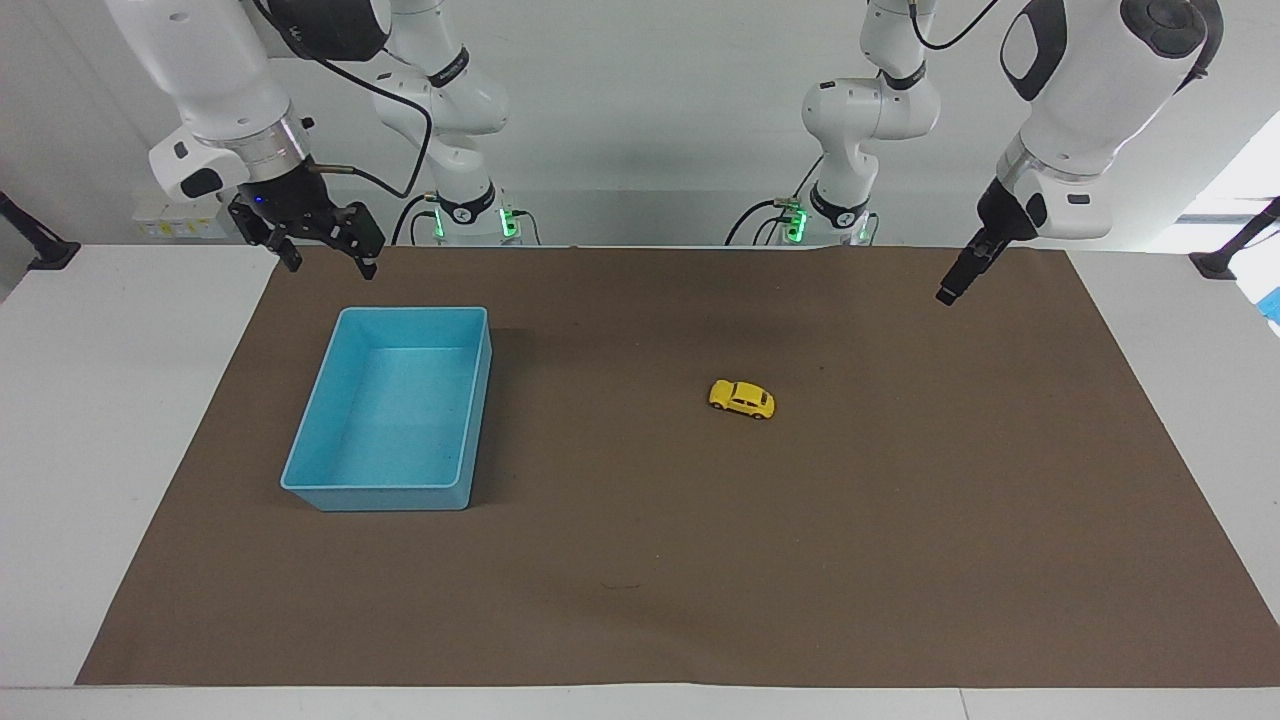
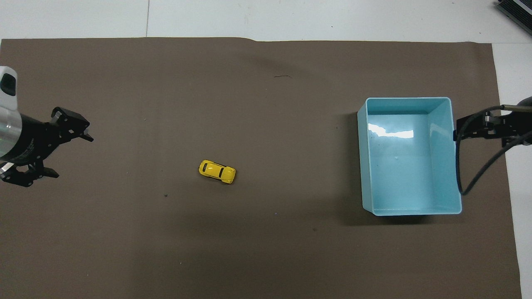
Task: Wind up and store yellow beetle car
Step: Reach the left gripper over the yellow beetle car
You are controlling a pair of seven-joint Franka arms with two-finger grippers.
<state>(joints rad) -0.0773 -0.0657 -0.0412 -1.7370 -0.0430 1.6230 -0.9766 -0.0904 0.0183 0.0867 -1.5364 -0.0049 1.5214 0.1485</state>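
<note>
Grippers: left gripper [image 2: 68,151] hangs over the brown mat [image 1: 640,600] at the left arm's end of the table, fingers spread wide and empty; right gripper [image 1: 327,255] waits over the mat's edge nearest the robots, just by the blue bin [image 1: 300,470], fingers apart and empty.
Car position: yellow beetle car [image 1: 742,398] stands on its wheels on the mat, mid-table, untouched, well apart from both grippers and from the bin.
Bin: open-topped, nothing visible inside, toward the right arm's end.
Step in hand: judged to be the left arm's approach to the car; nothing wound or stored yet.
Method advised: turn the wrist so the fingers straddle the car's narrow sides, descend squarely over the roof, close gently.
Risk: the rounded body may squirt out, or the wheels roll, under an off-centre pinch.
</note>
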